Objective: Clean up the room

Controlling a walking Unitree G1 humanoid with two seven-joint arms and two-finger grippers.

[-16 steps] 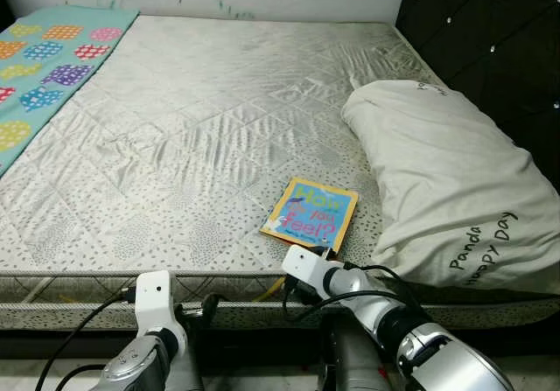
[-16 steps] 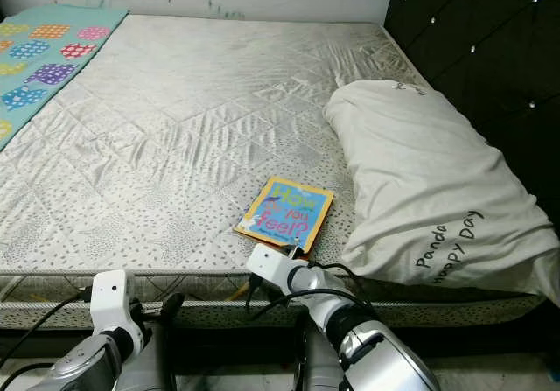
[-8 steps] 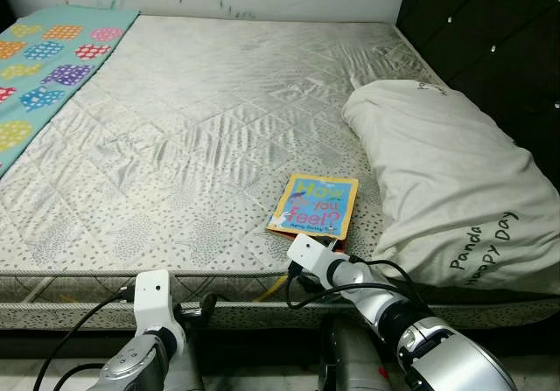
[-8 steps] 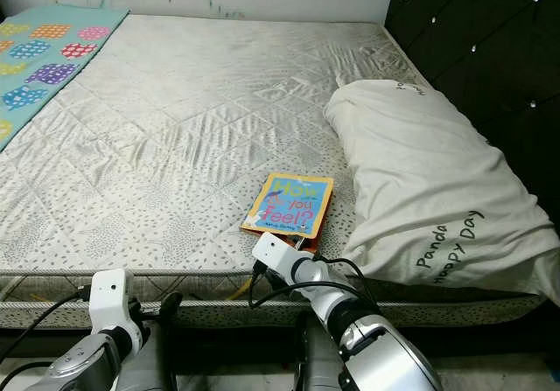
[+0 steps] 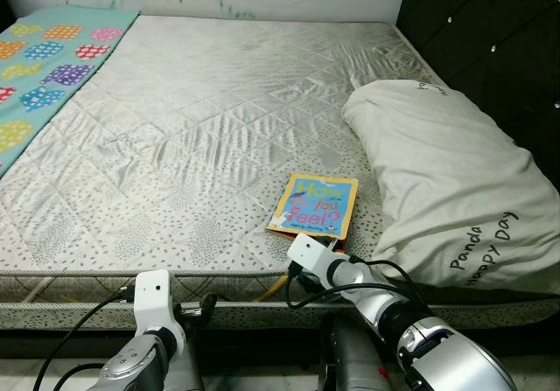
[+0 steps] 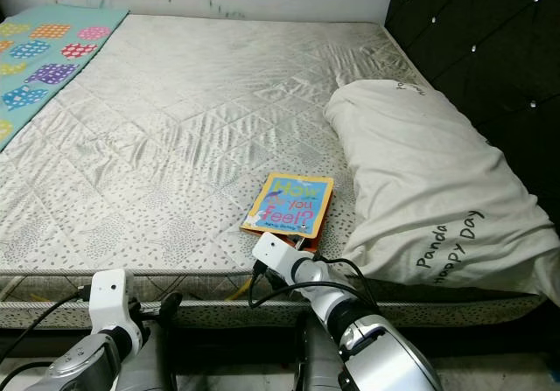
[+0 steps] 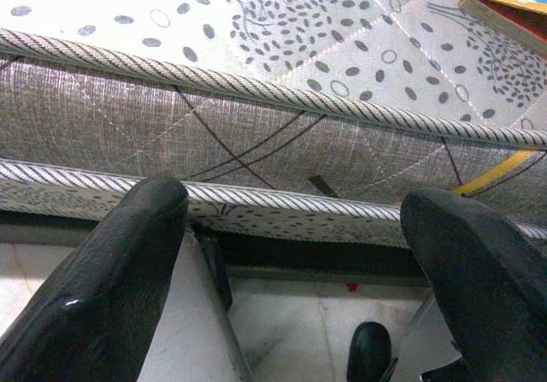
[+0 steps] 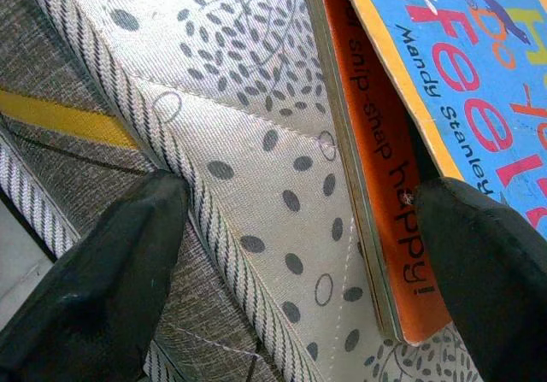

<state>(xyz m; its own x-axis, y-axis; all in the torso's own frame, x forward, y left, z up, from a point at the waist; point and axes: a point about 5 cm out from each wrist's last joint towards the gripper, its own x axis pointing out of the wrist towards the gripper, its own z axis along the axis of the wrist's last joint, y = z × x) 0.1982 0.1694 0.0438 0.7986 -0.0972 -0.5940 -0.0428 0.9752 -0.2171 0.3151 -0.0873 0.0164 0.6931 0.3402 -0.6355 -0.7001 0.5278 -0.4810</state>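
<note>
A blue picture book (image 5: 313, 205), titled "How do you feel?", lies flat on the mattress (image 5: 201, 129) near its front edge, close beside the pillow. An orange edge (image 8: 376, 185) lettered "happy!" shows under its cover. My right gripper (image 5: 328, 247) is at the book's near edge and stands open. In the right wrist view one finger (image 8: 487, 271) rests at the orange edge and the other (image 8: 102, 288) lies over the mattress piping. My left gripper (image 5: 203, 306) hangs open below the mattress edge, with nothing between its fingers (image 7: 111, 279).
A large white pillow (image 5: 446, 181) printed "Panda Happy Day" lies on the right, against a dark tufted headboard (image 5: 499, 32). A teal patterned blanket (image 5: 44, 67) covers the far left. A yellow strap (image 7: 491, 170) runs along the mattress side, with pale floor (image 7: 291, 322) below.
Since a second ago the book has slid a little farther onto the mattress and turned squarer, with my right gripper following at its near edge. Nothing has moved in the last half second.
</note>
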